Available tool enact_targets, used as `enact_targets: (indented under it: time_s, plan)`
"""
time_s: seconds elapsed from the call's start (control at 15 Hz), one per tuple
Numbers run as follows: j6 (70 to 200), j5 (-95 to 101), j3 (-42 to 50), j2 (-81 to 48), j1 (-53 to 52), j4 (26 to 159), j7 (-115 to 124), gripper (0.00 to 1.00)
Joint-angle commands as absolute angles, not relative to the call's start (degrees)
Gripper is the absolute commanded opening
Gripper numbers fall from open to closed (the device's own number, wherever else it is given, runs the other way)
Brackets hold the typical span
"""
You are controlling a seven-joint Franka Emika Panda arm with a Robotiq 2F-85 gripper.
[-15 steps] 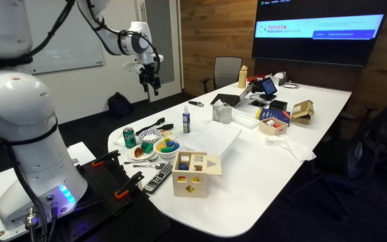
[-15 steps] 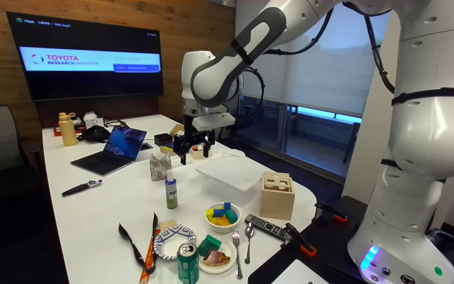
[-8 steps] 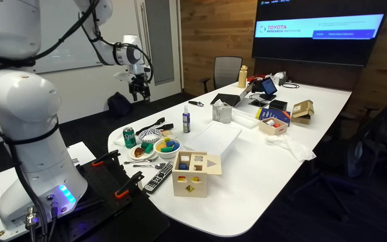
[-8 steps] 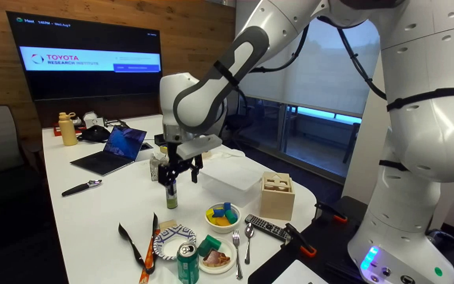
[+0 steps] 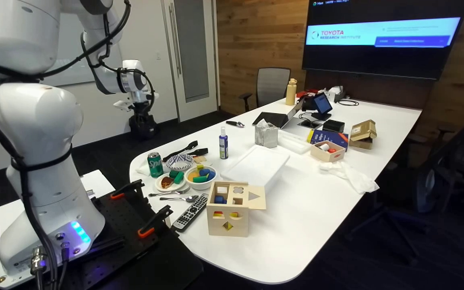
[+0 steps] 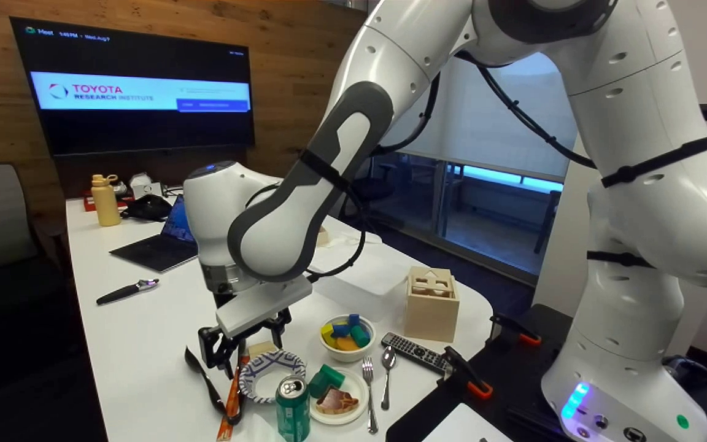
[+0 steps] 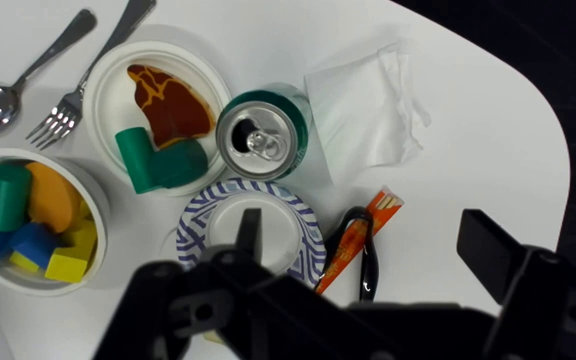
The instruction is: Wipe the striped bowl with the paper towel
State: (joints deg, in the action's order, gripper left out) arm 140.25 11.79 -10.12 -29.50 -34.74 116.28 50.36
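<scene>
White and loosely folded, the paper towel [image 7: 363,110] lies near a rounded corner of the bench [image 7: 508,165], just beside a green can [image 7: 265,134]. The striped bowl [image 7: 280,225] sits upright, farther in from that corner. Above, the pincer [image 7: 366,237] stands spread wide, grasping nothing. Getting hold of the towel seems the step in hand; the next move likely calls for centring over it, lowering, and pinching a fold clear of the can.

above its white base [image 6: 629,380], the franka emika panda arm [image 6: 629,116] is arching over; the forearm [image 6: 310,190] is slanting down to the wrist [image 6: 221,212], and the robotiq gripper [image 7: 365,235] is pointing downward, its two black fingers [image 7: 488,255] standing wide apart.
</scene>
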Motion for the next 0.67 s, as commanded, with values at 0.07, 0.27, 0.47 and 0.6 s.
enact_targets:
  time_s: [0.07, 0.27, 0.47, 0.6]
  plan:
    - [142.7, 13.7, -5.6, -38.2, -38.5, 108.8, 55.3, 1.00]
    - [146.1, 11.9, -4.4, -44.3, -38.8, 104.9, 54.4, 1.00]
    - [149.5, 9.2, -4.7, -49.1, -38.6, 101.7, 53.1, 1.00]
    - [149.4, 6.7, -5.1, -51.4, -38.5, 99.9, 52.9, 1.00]
